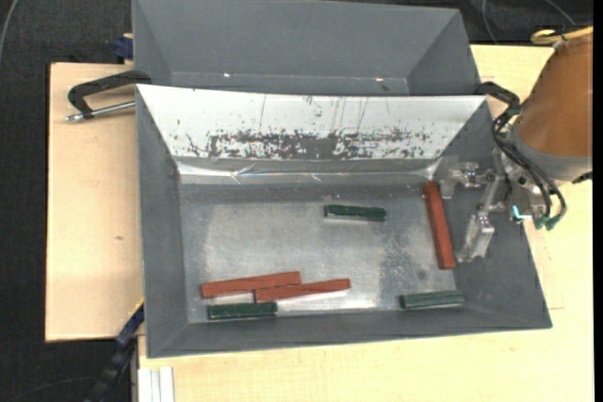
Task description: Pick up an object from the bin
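My gripper (476, 238) hangs over the bin's right side wall, just right of a long red bar (438, 226) that lies lengthwise along the foot of that wall. Whether it touches the bar I cannot tell. A dark green bar (431, 300) lies below them near the front right corner. Another dark green bar (355, 213) lies to the left, around the middle of the floor.
Two red bars (251, 284) (301, 289) and a dark green bar (242, 311) lie together at the front left of the floor. The bin's walls slope steeply inward. The arm with its orange cover stands at the right rim.
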`<state>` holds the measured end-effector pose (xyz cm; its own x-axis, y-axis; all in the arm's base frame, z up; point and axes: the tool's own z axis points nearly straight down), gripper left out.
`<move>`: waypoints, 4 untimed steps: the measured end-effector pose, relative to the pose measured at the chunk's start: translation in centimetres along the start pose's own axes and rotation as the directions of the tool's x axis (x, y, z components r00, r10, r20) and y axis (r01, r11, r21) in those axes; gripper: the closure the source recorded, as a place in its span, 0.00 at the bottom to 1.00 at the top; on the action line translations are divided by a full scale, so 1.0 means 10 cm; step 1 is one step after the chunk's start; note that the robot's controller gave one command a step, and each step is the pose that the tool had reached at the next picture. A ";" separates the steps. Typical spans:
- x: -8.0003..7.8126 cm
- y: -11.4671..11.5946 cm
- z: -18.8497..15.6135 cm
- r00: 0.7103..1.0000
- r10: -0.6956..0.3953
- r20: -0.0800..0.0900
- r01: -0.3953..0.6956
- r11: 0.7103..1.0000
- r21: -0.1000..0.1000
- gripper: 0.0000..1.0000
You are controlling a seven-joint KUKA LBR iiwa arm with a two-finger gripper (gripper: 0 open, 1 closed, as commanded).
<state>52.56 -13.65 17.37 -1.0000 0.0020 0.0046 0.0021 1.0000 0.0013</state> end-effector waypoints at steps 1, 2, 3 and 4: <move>-0.46 0.30 1.07 1.000 0.001 0.001 -0.001 1.000 -0.002 0.00; -0.76 1.07 1.02 0.989 -0.147 0.013 0.147 0.989 -0.001 0.00; -0.75 1.03 1.02 0.990 -0.141 0.010 0.141 0.990 0.002 1.00; -0.25 1.20 -0.55 0.886 -0.463 0.014 0.463 0.886 0.008 1.00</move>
